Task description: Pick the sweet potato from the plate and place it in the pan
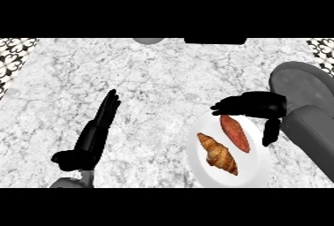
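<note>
**Right hand poised over the sweet potato, grasp not yet made**

Head view: a white plate point(257, 174) sits on the marbled worktop point(157, 84) at the near right. On it lie two things side by side: a reddish sweet potato point(235, 133) on the right half, running from the far rim toward the near side, and a golden croissant point(218, 153) just to its left. The two look close together but apart.

The right hand point(256, 105) hangs at the far edge of the plate, just above the far tip of the sweet potato. Its fingers point(225, 106) point left and are held together, while the thumb point(270, 132) reaches down along the right side of the sweet potato. Nothing is held; the hand is released and straddles the far end of the vegetable. Whether it touches it, I cannot tell.

The grey pan point(301, 86) lies at the far right, partly hidden behind the right forearm point(312, 137).

The left hand point(96, 130) rests at the near left, flat and straight, holding nothing.

As I judge it, the picking step is in hand. The next move calls for lowering and closing round the sweet potato without catching the croissant, then lifting and carrying it right and away to the pan.
</note>
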Robot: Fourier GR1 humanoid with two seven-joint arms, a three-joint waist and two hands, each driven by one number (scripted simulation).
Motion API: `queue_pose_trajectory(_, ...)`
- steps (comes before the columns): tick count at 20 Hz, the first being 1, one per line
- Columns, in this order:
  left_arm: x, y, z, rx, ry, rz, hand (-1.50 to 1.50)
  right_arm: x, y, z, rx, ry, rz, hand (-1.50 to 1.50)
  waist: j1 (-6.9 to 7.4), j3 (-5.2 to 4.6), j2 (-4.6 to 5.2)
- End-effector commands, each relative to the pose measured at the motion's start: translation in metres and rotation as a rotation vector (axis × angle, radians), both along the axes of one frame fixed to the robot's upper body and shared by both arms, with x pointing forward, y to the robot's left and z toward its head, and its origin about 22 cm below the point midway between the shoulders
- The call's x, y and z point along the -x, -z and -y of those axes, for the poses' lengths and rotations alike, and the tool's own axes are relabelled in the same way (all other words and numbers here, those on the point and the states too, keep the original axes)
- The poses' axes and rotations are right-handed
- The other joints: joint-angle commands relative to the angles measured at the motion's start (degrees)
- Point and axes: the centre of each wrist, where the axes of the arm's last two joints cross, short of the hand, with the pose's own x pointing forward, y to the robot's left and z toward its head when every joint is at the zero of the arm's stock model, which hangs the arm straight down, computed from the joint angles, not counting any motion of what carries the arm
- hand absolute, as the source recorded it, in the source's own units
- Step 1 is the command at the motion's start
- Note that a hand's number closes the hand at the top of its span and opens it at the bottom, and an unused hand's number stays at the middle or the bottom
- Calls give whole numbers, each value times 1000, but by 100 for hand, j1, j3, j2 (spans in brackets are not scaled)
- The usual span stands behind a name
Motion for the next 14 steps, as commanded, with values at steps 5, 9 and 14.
queue_pose_trajectory(5,14,8,-21,16,-11,-8,0,-13,10,0,28,-40,-82,-150,-73,-6,-30)
queue_pose_trajectory(9,-10,14,4,-15,-29,-8,0,-8,32,-14,49,-51,-65,-150,-140,-7,-30)
queue_pose_trajectory(14,-4,-8,-3,3,-9,-7,0,-5,54,-2,-9,-16,-108,-150,-103,-4,-27)
